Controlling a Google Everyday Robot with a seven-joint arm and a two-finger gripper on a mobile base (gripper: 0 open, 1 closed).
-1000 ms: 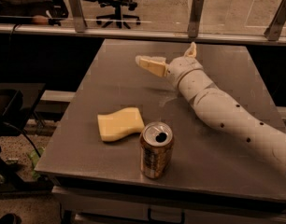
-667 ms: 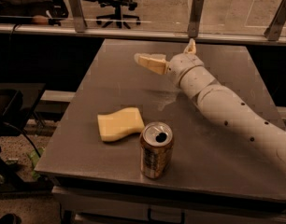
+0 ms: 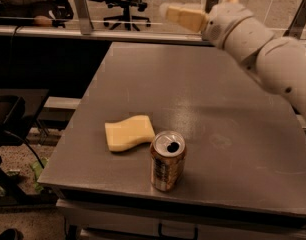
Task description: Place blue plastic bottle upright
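Above the far edge of the flat grey table, the cream-coloured gripper on your white jointed arm hangs in the air; it is wide open. The blue plastic bottle shows nowhere, perhaps hidden or out of frame. Expect it to be light, thin-walled and slippery, so take it round the middle. Only an upright orange-brown soda can and a soft yellow sponge are in sight.

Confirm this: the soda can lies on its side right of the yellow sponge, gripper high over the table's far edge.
Wrong: the camera view shows the soda can standing upright, right of the yellow sponge, gripper high over the table's far edge.
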